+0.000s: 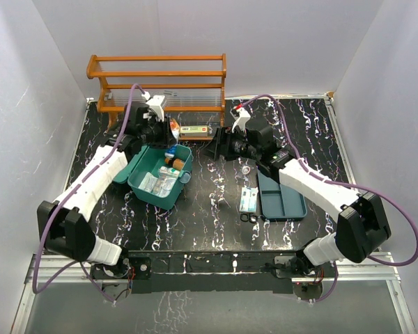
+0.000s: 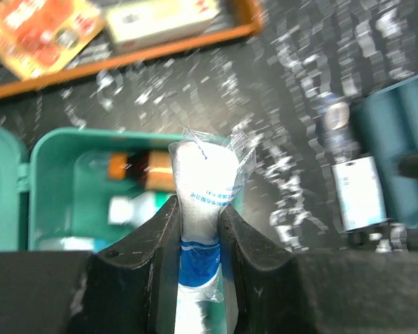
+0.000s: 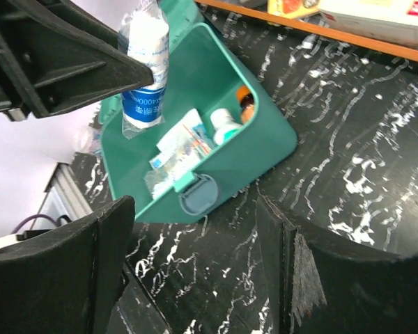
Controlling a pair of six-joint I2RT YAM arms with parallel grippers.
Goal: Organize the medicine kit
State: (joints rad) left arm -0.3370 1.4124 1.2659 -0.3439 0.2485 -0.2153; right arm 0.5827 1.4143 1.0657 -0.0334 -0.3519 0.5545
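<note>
Top view, nearest the arm bases: on the right of the black marbled tabletop [image 1: 209, 209] lies the dark insert tray [image 1: 287, 200], with a flat pale packet [image 1: 249, 198] just beside its left edge. Left of centre stands the teal medicine kit [image 1: 157, 182], lid swung open, well apart from the tray. Inside it are flat sachets [image 3: 181, 149], a white bottle [image 3: 223, 125] and an amber bottle [image 3: 242, 101]; its latch [image 3: 197, 195] faces the right arm. Above the kit's far end, the left fingers [image 2: 166, 233] are closed on a bandage roll [image 2: 205, 174], white with a blue band in clear wrap, held upright and clear of the contents. The right fingers [image 3: 90, 257] stand wide apart and empty, beside the kit over bare tabletop. At the back stands the orange shelf rack [image 1: 157, 69], with an orange pack [image 2: 38, 35] and a white carton [image 2: 160, 17] on its base.
</note>
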